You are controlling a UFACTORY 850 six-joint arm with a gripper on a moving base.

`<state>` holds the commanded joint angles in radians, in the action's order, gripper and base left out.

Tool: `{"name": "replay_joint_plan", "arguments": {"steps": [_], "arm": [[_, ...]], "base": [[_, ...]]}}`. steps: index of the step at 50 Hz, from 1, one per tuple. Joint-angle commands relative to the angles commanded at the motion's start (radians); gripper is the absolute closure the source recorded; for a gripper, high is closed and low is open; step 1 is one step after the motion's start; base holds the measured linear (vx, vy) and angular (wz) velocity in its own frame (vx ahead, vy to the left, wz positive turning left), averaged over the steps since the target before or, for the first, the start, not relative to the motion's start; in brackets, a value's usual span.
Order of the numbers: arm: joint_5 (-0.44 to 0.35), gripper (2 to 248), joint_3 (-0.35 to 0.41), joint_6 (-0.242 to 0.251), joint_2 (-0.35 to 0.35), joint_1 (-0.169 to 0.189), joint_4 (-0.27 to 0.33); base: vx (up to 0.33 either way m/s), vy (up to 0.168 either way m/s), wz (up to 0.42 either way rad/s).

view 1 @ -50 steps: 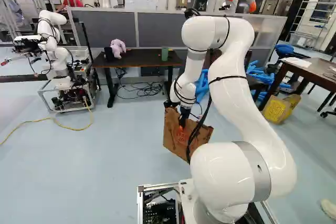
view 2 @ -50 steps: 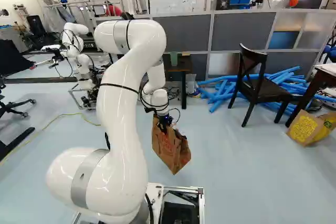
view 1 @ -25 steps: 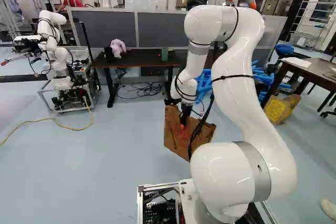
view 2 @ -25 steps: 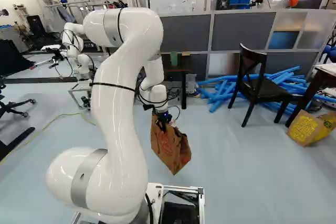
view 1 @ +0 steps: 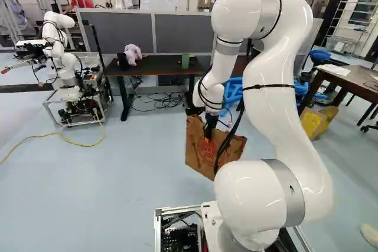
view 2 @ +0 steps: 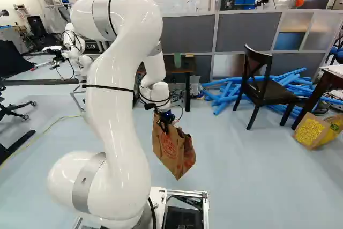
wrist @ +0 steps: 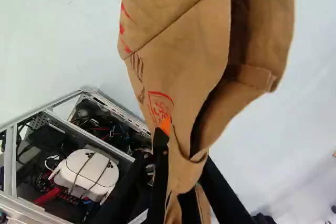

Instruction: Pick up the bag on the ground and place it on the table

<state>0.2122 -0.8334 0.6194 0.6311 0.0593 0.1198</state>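
Shows pale blue floor (view 1: 118,193) across most of both base views, backed by a long run of grey partition panels (view 2: 241,30). Rises from the joint at the foot of both base views as a white arm (view 1: 283,122), bending over at the top and reaching down ahead of the metal-framed base (view 1: 177,210). Has a dark desk (view 1: 156,66) in front of the partition, well apart from the task's thing. Includes another robot (view 1: 69,66) at the left of the left base view, on a wheeled-looking frame. Features a second desk (view 1: 354,84) at the right of that view, bearing white paper. Has blue tubes (view 2: 230,90) piled on the floor in the right base view, near a black chair (view 2: 273,94), and a yellow-printed bag (view 2: 311,131) at the far right. Dangles the brown paper bag (view 1: 199,156) from the arm, tilted, ahead of the base and not on the desk. Pinches its gathered top between the two fingers of the pincer (view 1: 208,137), closed down onto the paper, with an orange pad (wrist: 165,126) visible beside red print. Carries a pale purple plush toy (view 1: 133,52) and, smaller, a green cup (view 1: 185,61) on the dark desk.
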Motion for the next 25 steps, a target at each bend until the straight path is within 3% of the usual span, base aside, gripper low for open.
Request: {"name": "replay_joint_plan", "arguments": {"steps": [25], "arm": [[0.056,229,0.062,0.0,-0.117,0.0,0.0]], "base": [[0.0,0.0,0.0]]}}
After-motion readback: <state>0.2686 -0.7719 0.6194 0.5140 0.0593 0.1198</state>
